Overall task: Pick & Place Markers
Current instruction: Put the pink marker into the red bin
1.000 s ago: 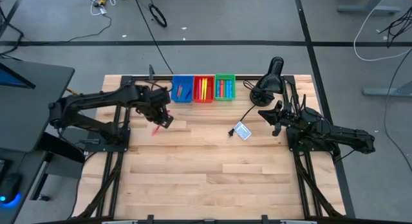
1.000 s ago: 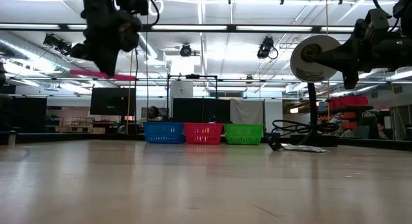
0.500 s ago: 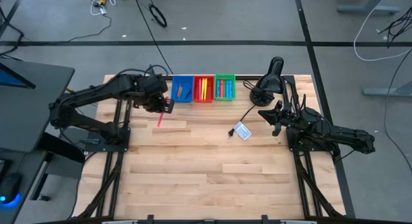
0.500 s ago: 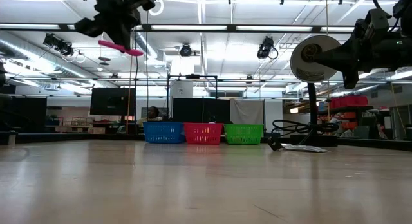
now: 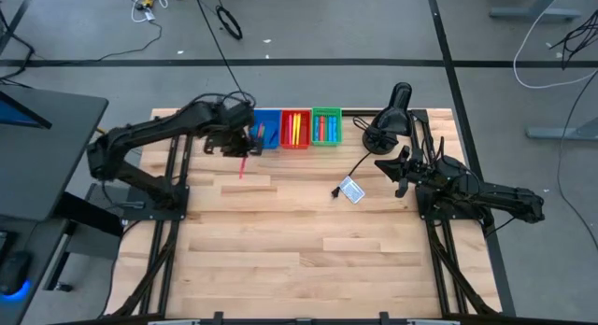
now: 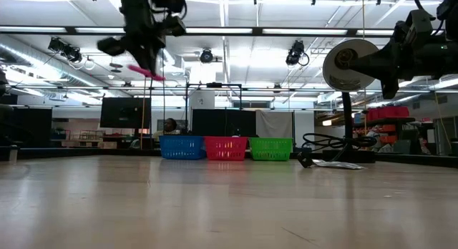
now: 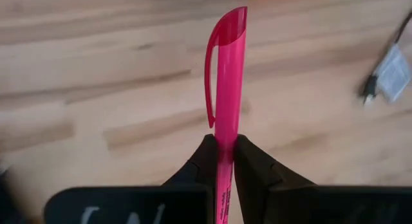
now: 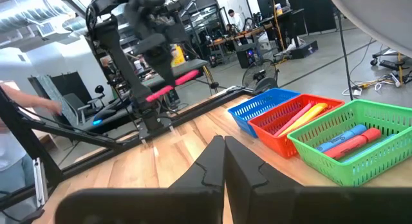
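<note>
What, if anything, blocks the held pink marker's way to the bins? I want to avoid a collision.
Nothing visible does. The left gripper holds the pink marker in the air just beside the blue bin.

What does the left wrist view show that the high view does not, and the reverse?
Only the left wrist view shows the left gripper pinching the pink marker near its middle, with the clip visible. Only the high view shows the three bins: blue bin, red bin and green bin, with markers inside, and the right gripper waiting at the table's right side. Both show the pink marker, the wooden table and the small card with its cable.
</note>
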Tool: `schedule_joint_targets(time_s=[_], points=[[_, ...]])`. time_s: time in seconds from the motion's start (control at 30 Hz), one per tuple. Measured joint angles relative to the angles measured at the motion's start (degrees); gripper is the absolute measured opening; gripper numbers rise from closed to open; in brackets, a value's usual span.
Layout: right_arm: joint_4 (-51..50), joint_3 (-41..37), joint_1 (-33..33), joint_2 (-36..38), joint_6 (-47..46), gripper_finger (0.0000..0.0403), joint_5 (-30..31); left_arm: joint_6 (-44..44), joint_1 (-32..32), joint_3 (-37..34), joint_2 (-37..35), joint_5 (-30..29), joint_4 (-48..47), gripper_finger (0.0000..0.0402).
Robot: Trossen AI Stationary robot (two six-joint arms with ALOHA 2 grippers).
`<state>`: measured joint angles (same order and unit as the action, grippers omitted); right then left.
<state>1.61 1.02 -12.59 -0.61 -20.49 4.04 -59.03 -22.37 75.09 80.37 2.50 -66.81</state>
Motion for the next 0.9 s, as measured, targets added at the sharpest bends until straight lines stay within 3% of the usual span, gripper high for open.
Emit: schedule_joint_targets(time_s=[0.2,0.33,0.57,0.9], points=[[0.0,0.0,0.0,0.0,0.0,0.0011,0.0,5.0,-4.4,5.4,9.8,0.6,4.2,0.0030],[0.0,0.0,0.0,0.0,0.0,0.0011,0.0,8.8,-6.9,13.3,17.6,-2.2,4.6,0.0030],[0.0,0.0,0.0,0.0,0.0,0.0011,0.0,12.4,-9.6,28.4,30.1,-2.2,7.4,0.0030],[0.0,0.0,0.0,0.0,0.0,0.0011,0.0,12.9,-12.3,41.9,40.9,1.5,10.4,0.0030]])
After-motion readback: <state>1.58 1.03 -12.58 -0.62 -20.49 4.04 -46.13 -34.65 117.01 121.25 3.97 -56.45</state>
